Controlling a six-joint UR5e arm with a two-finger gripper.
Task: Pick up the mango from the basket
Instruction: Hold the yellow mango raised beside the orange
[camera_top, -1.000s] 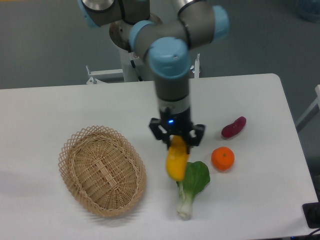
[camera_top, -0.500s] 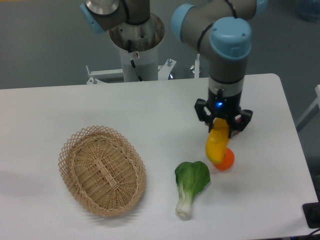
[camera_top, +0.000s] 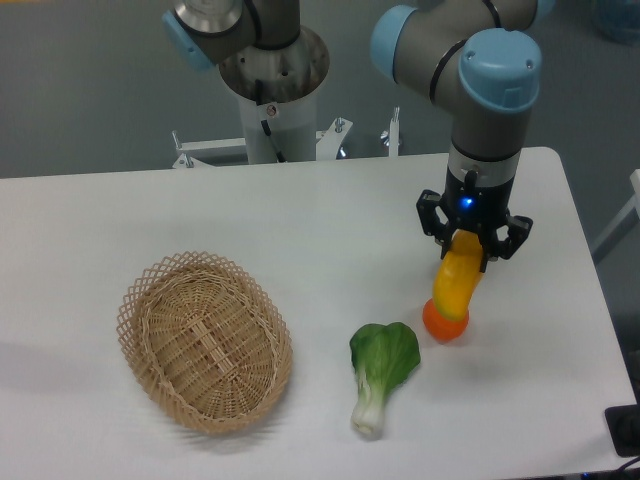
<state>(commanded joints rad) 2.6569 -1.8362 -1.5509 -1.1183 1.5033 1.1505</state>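
My gripper (camera_top: 470, 244) is shut on the upper end of the mango (camera_top: 455, 284), an elongated yellow-orange fruit that hangs down from the fingers above the right side of the table. The mango's lower end overlaps a small round orange (camera_top: 444, 324) lying on the table just below it. The oval wicker basket (camera_top: 205, 340) sits far to the left on the table, with nothing in it.
A green bok choy (camera_top: 381, 369) lies on the table left of the orange. The robot's base column (camera_top: 272, 90) stands behind the table's back edge. The table's right edge is close to the gripper.
The arm has carried the mango from the table's middle, above the bok choy, to the right, and it now hangs over the orange. The purple vegetable seen earlier is now hidden.
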